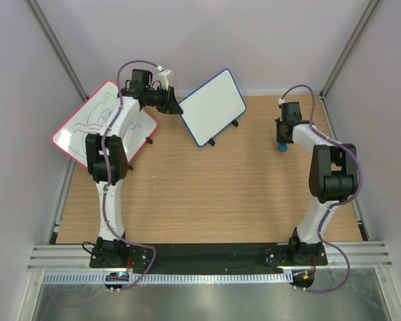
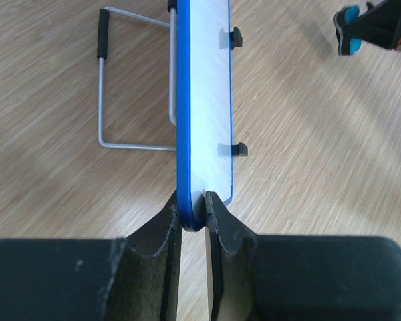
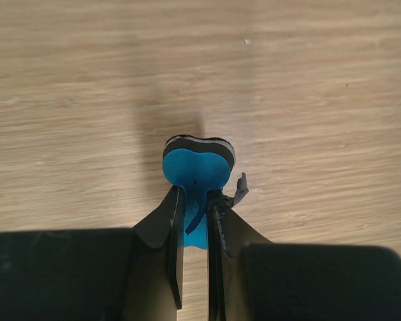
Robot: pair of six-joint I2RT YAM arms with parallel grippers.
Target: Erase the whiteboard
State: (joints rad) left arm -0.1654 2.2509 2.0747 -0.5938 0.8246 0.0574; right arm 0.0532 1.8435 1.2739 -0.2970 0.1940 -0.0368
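Observation:
The whiteboard (image 1: 212, 107), white with a dark blue frame and small black feet, is held tilted at the back middle of the table. My left gripper (image 1: 174, 105) is shut on its left edge. In the left wrist view the board (image 2: 204, 100) shows edge-on, its blue rim pinched between my fingers (image 2: 192, 210). My right gripper (image 1: 282, 142) is shut on a blue eraser (image 3: 196, 170) with a dark felt pad, held above the table at the right, well apart from the board. The eraser also shows in the top view (image 1: 281, 146).
A larger red-framed whiteboard (image 1: 97, 117) with scribbles leans at the back left under my left arm. A wire stand (image 2: 130, 80) is attached to the back of the blue board. Grey walls enclose the table on three sides.

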